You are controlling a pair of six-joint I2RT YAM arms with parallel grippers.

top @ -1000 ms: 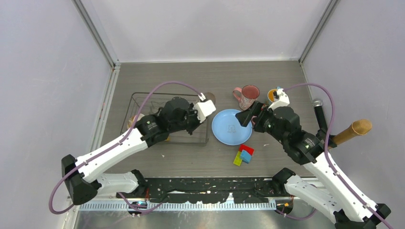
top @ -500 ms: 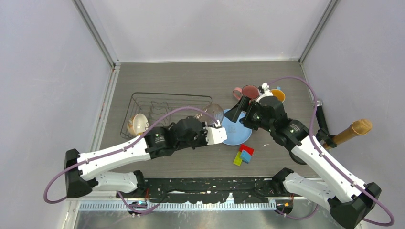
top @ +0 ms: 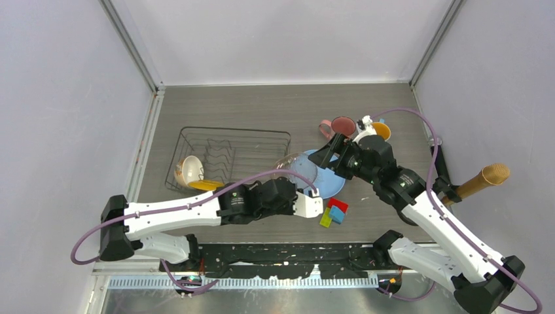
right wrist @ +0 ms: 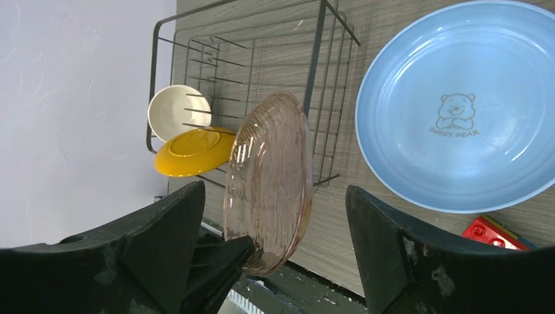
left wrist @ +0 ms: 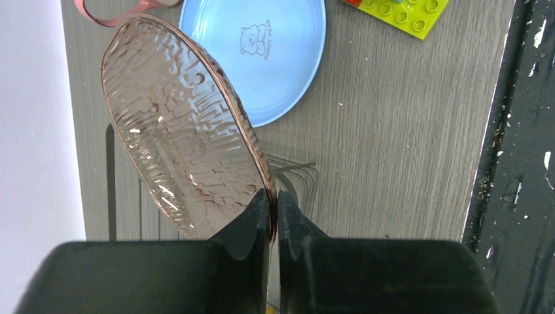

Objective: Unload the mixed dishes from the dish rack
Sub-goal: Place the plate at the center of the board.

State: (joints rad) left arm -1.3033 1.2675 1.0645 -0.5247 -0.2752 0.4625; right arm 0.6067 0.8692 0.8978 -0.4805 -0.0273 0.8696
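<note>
So, the left fingers [left wrist: 250, 226] are clamped tight on the rim of a glass plate [left wrist: 183, 144], the ribbed see-through brownish one. They pinch it at its near, low edge. The rest of the disc slants up and away from them.

It's up off the bench [top: 262, 104], just past the right end of the rack [top: 235, 134]. In the top view it overlaps the left edge of the blue plate [top: 327, 176], which lies flat on the bench.

The right fingers [right wrist: 393, 255] are spread wide and holding nothing. From that wrist cam the glass plate shows between them, thin way across the gap, so it's lined up nicely for a grab. I can't tell whether it's actually inside their reach or a bit beyond.

My guess is a hand-off to the right arm, or the left arm just lays it down. Either way the left arm owns it right now. For setting it down, the free bench is on the near side, and the blocks [top: 335, 212] sit close by there, so watch those.

Leftovers: the bowl [right wrist: 178, 111] and yellow plate [right wrist: 193, 152] sit at the rack's left end. Two mugs, pink mug [top: 340, 126] and yellow mug [top: 381, 131], are already out on the far side.
</note>
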